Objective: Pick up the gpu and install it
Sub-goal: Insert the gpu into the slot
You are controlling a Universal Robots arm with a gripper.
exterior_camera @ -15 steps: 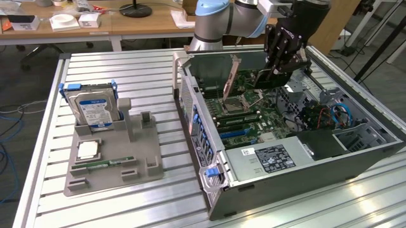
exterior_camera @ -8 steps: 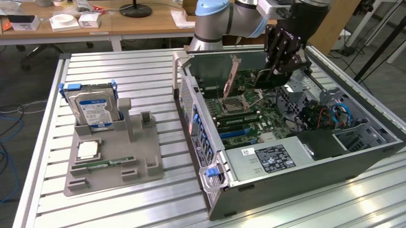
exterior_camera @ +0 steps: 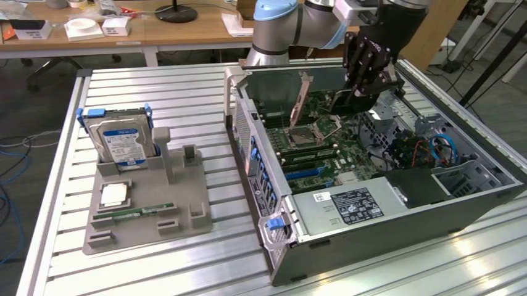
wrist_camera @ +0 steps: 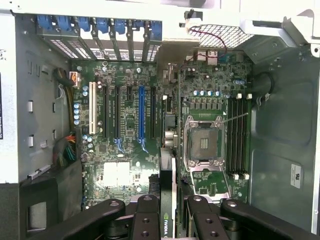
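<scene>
Pincer is clamped on the gpu, gripping its upper edge. Card hangs edge-on inside the open PC case, over the motherboard, btwn the blue slot and CPU socket; not seated yet. Prob. light and stiff but fragile. Best held by the bare board edge or bracket, not the components. Thin edge could tilt or slip in the grip.

Grey arm, lt-blue joint caps, blk hand w/ screws
</scene>
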